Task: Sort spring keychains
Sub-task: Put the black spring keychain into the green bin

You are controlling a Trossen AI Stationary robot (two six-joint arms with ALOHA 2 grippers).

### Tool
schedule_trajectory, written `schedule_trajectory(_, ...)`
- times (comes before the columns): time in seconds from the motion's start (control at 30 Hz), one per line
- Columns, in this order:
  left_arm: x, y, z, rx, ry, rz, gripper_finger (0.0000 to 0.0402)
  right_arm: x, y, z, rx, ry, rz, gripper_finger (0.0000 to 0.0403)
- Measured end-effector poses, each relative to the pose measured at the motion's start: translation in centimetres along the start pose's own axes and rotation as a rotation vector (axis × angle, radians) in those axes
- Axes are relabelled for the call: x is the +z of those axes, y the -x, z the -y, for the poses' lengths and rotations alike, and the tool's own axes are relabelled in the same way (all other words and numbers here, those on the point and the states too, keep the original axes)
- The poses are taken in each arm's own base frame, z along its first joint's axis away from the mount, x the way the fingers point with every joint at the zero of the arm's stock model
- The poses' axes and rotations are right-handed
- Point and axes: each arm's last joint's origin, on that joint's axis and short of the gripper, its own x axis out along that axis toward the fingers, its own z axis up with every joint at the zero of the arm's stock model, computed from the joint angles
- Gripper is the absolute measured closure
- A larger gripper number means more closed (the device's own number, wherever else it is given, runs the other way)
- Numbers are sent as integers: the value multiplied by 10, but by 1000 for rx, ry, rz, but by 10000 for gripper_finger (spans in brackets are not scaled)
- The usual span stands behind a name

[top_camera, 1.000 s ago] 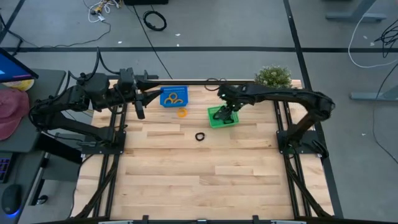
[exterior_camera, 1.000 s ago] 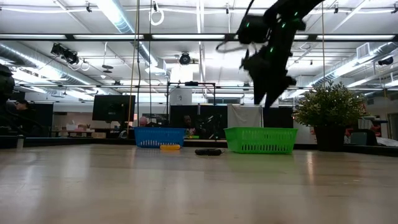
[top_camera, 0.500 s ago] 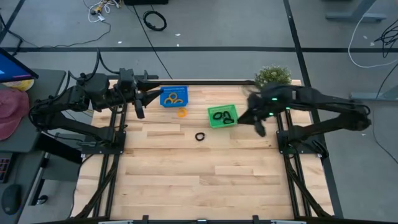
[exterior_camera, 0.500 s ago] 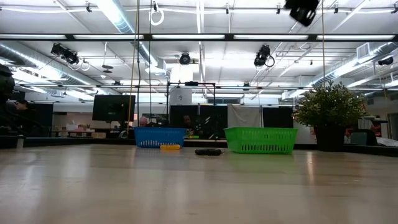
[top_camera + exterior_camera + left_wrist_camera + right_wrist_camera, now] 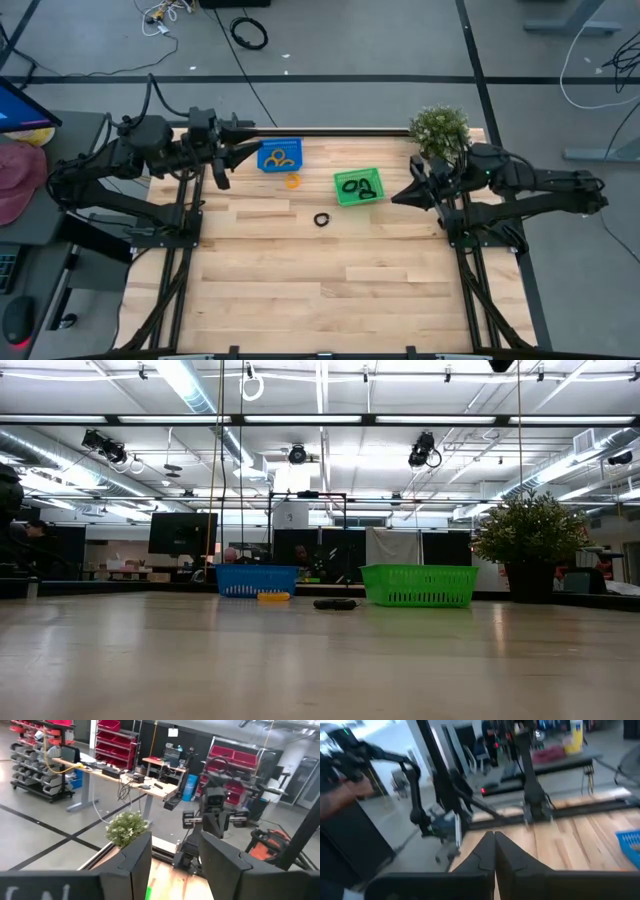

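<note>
Black keychain (image 5: pixel 321 219) sits loose at centre, unsorted; right gripper (image 5: pixel 397 197) pinched shut, empty, right of green basket (image 5: pixel 343 194); left gripper (image 5: pixel 172 865) spread, parked upper left.

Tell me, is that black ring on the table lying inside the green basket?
No, the black ring lies on the bare wooden table, apart from the green basket.

I count two baskets, blue (image 5: pixel 280 156) and green (image 5: pixel 358 186), four orange spring keychains (image 5: pixel 292 181), four black spring keychains (image 5: pixel 321 219), one plant (image 5: pixel 439 126).

Parted left gripper (image 5: pixel 172 865) jaws before potted plant (image 5: pixel 127 826), right arm (image 5: pixel 214 815)
</note>
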Motion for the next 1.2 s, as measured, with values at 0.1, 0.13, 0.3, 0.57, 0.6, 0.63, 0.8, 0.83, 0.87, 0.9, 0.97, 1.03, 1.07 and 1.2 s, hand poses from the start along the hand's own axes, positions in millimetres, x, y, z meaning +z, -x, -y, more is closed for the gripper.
schedule_trajectory(0.1,0,0,0,1,-2,-2,236,0,-3,1,36,-12,115,400)
schedule_trajectory(0.13,-1,-2,0,3,-5,-3,236,1,-4,1,54,-17,171,400)
schedule_trajectory(0.3,-3,-8,2,12,-40,-7,236,-2,-6,3,134,-57,355,399)
schedule_trajectory(0.57,-9,-18,4,-1,-51,-44,236,-9,-14,7,133,-163,312,371)
schedule_trajectory(0.6,-9,-18,4,-9,-50,-45,236,-10,-16,8,132,-174,305,368)
schedule_trajectory(0.63,-10,-19,5,-13,-50,-47,236,-11,-18,9,129,-184,297,366)
schedule_trajectory(0.8,-11,-22,5,-13,-57,-56,236,-6,-42,16,98,-192,233,363)
schedule_trajectory(0.83,-11,-21,5,-14,-60,-52,236,-3,-49,17,85,-185,208,364)
schedule_trajectory(0.87,-10,-21,5,-15,-69,-49,236,1,-57,19,72,-173,182,364)
schedule_trajectory(0.9,-10,-21,5,-15,-80,-49,236,4,-66,21,56,-156,152,364)
schedule_trajectory(0.97,-11,-21,5,-15,-101,-51,236,12,-84,25,29,-119,91,365)
schedule_trajectory(1.03,-11,-21,5,-15,-106,-52,236,21,-103,28,18,-84,38,365)
schedule_trajectory(1.07,-11,-21,5,-15,-106,-51,236,25,-112,30,24,-71,11,365)
schedule_trajectory(1.2,-11,-21,5,-15,-108,-51,236,36,-149,38,38,-28,-81,365)
